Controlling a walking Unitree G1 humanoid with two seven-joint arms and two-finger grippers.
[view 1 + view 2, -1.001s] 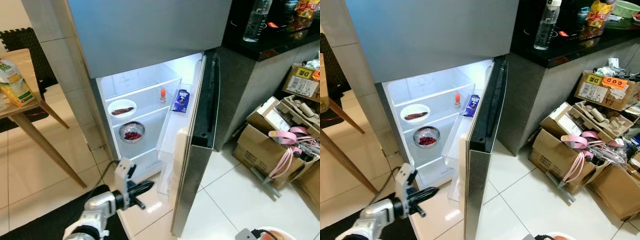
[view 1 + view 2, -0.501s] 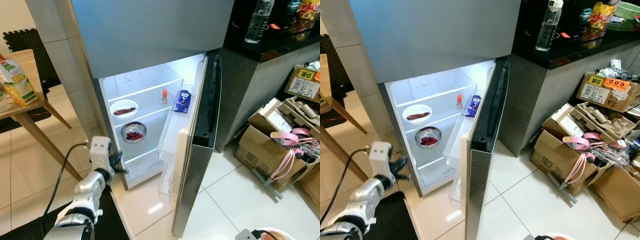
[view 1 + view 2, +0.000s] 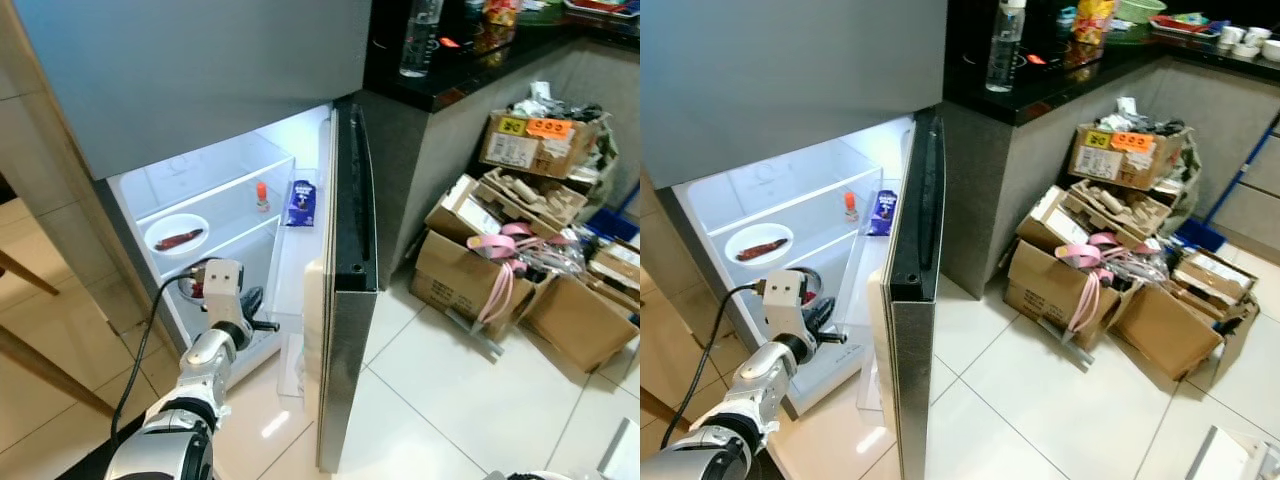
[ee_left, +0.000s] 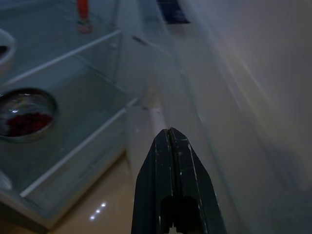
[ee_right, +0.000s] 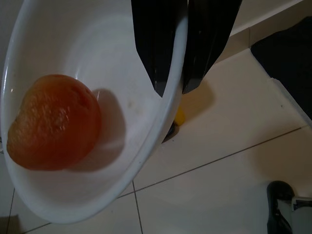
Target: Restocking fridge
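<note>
The fridge's lower compartment (image 3: 215,175) stands open and lit, its door (image 3: 345,250) swung out to the right. Inside are a white plate with a brown piece of food (image 3: 178,237), a small orange-capped bottle (image 3: 261,195) and a metal bowl of red berries (image 4: 24,119). A blue carton (image 3: 301,203) sits in the door shelf. My left gripper (image 3: 262,320) is shut and empty, held in front of the lower shelf beside the berry bowl. My right gripper (image 5: 170,90) is shut on the rim of a white bowl (image 5: 97,185) holding an orange (image 5: 53,122), low over the tiled floor.
Open cardboard boxes with pink straps (image 3: 500,290) crowd the floor right of the fridge. A black counter (image 3: 440,85) above them carries a water bottle (image 3: 420,40). A wooden table leg (image 3: 30,350) slants at the far left. White tiles (image 3: 430,400) lie before the door.
The camera has turned to the right. My left arm swung from low in front of the door out to the left, then rose up to the fridge's lower shelf.
</note>
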